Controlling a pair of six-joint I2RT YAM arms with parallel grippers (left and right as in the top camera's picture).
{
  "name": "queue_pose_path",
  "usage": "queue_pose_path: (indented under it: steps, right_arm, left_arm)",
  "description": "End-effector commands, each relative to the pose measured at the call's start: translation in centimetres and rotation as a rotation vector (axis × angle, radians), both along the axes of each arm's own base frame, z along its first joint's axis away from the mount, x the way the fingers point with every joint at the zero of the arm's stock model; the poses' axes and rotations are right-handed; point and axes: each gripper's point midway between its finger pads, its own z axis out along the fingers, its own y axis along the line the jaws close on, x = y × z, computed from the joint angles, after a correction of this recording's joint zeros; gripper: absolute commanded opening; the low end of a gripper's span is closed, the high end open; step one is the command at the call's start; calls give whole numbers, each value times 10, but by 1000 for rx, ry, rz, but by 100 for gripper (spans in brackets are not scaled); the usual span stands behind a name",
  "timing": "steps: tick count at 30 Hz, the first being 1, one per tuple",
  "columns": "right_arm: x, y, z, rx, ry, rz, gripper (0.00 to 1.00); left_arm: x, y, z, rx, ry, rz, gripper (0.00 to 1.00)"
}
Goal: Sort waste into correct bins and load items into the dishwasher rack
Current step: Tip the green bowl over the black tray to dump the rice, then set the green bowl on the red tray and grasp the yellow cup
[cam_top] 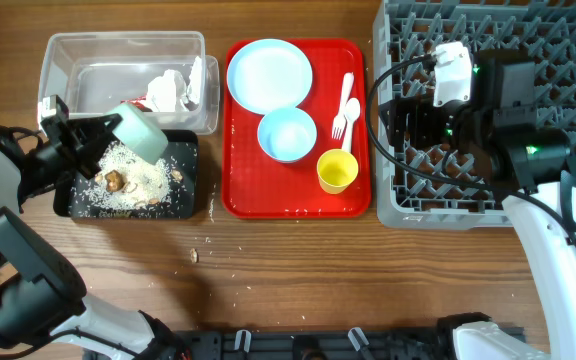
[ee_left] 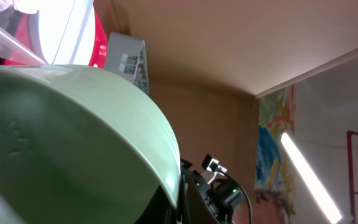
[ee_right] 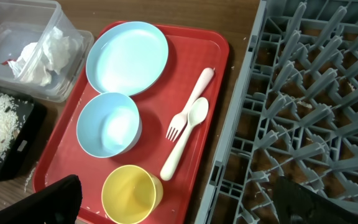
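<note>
The desk (cam_top: 298,270) carries everything, and only the overhead view takes it all in. The dishwasher rack (cam_top: 398,212) fills the right end, its pegs bare of dishes in both the overhead and the right wrist views. The right tool (cam_top: 413,120) hangs over the rack's left part. The right wrist view shows its fingers spread wide with nothing between them.

The flat red serving tray (cam_top: 230,200) lies just left of the rack. On it are the light blue plate (cam_top: 269,75), the light blue bowl (cam_top: 287,134), the yellow cup (cam_top: 337,171), the fork (cam_top: 338,127) and the spoon (cam_top: 352,108), the last two side by side.

At the left end, the clear tub (cam_top: 68,50) holds crumpled napkins (cam_top: 173,88). The right wrist view adds a small red wrapper (ee_right: 8,61) beside them. The black tray (cam_top: 183,200), touching the tub, is strewn with beige food scraps (cam_top: 133,180).

The left tool (cam_top: 103,130) is clamped on the mint green bowl (cam_top: 140,130), held tilted above the tray's far edge. The left wrist view shows the bowl's pale green wall, with the tub, the red tray and the rack above it. A few crumbs (cam_top: 193,255) lie on the desk.
</note>
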Motion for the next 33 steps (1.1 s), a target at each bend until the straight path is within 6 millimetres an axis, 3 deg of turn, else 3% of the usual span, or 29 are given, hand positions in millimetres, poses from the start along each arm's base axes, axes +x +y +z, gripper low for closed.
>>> queue_pose_path:
  steps: [1, 6, 8, 10, 11, 12, 17, 24, 27, 33]
  right_arm:
    - [3, 5, 6, 22, -9, 8, 100]
    - [4, 5, 7, 22, -11, 8, 100]
    - [3, 5, 6, 22, -10, 8, 99]
    - [2, 5, 5, 20, -1, 8, 100]
    - [1, 5, 4, 19, 4, 8, 100]
    - [1, 4, 4, 19, 4, 8, 100]
    - [2, 5, 5, 18, -1, 10, 100]
    - [4, 5, 6, 20, -11, 10, 100]
    - [5, 5, 8, 23, -17, 8, 100]
    - [5, 5, 8, 23, -17, 8, 100]
  left_arm:
    - [0, 2, 3, -50, 8, 9, 4]
    - [0, -7, -3, -12, 19, -18, 4]
    - [-3, -18, -27, 118, 102, -60, 4]
    - [-14, -14, -76, 376, 288, -99, 4]
    - [-20, -13, -87, 413, 368, -102, 4]
    - [-20, -16, -85, 396, 370, -108, 4]
    - [-6, -35, -30, 183, 122, -112, 4]
    - [-15, -91, 1, 381, -60, -253, 4]
    - [-20, -120, -11, 592, -64, -330, 4]
    - [-38, -174, -84, 1127, 141, -469, 4]
